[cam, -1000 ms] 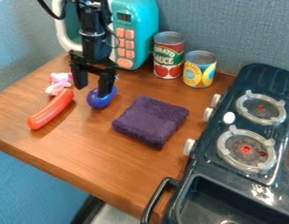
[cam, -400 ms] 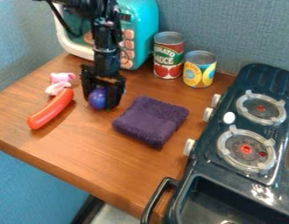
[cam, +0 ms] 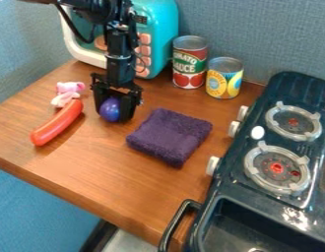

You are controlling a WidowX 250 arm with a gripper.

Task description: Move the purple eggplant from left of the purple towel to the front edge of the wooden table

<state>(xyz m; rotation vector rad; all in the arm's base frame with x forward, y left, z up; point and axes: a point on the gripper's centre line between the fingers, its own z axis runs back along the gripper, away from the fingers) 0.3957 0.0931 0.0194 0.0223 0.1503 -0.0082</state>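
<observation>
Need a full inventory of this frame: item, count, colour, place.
Table: 1, brown, under the loose items
Toy microwave: 1, teal and white, back of table
Cans: 2, red-green and yellow-blue, right of microwave
Pink toy: 1, pink, left on table
Sausage: 1, orange-red, just in front of pink toy
Blue toy: 1, blue-purple, between gripper fingers
Cloth: 1, purple, folded, mid-table
Stove: 1, dark, right side
Burners: 2, grey with red centres, on stove
Knobs: 3, whitish, stove's left side
White oval piece: 1, white, on stove
Basin: 1, black, front of stove
Handle: 1, black, left of basin
Wall panels: blue-grey, behind table
Arm: 1, black, from top edge
Gripper: 1, black, at blue toy
</observation>
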